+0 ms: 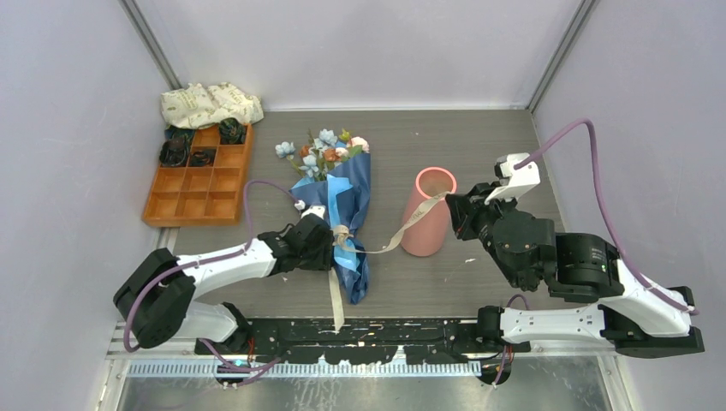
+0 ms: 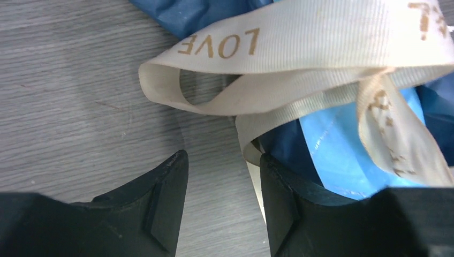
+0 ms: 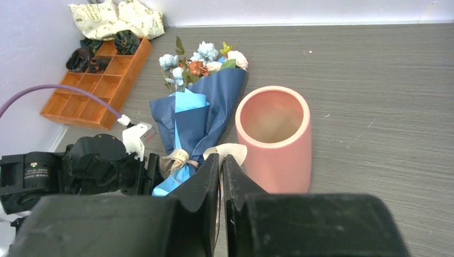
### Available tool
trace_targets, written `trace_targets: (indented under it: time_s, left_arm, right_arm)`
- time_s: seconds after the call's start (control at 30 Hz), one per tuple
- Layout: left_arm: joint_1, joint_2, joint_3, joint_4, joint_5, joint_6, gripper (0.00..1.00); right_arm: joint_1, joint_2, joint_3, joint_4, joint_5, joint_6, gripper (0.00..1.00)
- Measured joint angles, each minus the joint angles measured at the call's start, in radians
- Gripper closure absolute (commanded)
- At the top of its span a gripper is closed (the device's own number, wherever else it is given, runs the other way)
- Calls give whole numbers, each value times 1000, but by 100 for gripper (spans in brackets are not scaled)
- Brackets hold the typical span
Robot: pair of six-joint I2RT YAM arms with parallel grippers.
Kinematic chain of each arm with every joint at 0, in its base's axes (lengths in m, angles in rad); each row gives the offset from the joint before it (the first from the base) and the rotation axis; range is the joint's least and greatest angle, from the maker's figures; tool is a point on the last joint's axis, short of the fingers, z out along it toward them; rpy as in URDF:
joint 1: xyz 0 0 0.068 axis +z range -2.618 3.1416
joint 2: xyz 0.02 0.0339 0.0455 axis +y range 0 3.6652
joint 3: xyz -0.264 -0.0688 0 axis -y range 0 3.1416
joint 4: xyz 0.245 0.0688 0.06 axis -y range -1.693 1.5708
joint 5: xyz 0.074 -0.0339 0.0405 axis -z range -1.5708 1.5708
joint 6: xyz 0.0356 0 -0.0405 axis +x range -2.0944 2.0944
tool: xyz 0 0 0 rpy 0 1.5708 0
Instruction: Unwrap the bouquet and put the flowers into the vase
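The bouquet [image 1: 344,199] lies on the table in dark and light blue paper, with the flowers [image 1: 324,152] pointing to the far side. My left gripper [image 1: 330,244] is at its tied waist. In the left wrist view this gripper [image 2: 222,160] is open over bare table, its right finger against the blue paper [image 2: 342,155] and a tail of the beige ribbon [image 2: 300,37]. My right gripper [image 3: 220,159] is shut on the ribbon's [image 3: 233,151] end. The ribbon [image 1: 402,231] runs slack from the knot across the front of the upright pink vase [image 1: 431,218].
An orange compartment tray [image 1: 201,193] holding dark items [image 1: 175,152] stands at the far left, with a cream patterned cloth [image 1: 210,104] behind it. Walls close in the left, right and back. Another ribbon tail [image 1: 336,300] hangs toward the near edge.
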Motion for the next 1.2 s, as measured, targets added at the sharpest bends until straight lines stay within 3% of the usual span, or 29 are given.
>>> trace_targets:
  time_s: [0.33,0.6,0.8,0.97,1.2]
  left_arm:
    - [0,60,51,10,-79,13,61]
    - [0,114,109,11,-110,23,99]
    - [0,96,130,-17,-102,18,100]
    - [0,-69,153,-143,-123,-2,100]
    - [0,-294,439,-364,-267,27,100]
  right_arm:
    - [0,4,-47,31,-24,6,87]
    - [0,4,-63,53,-36,9,88]
    - [0,7,-68,63,-37,9,88]
    - [0,8,-80,71,-37,10,87]
    - [0,15,-93,77,-37,9,87]
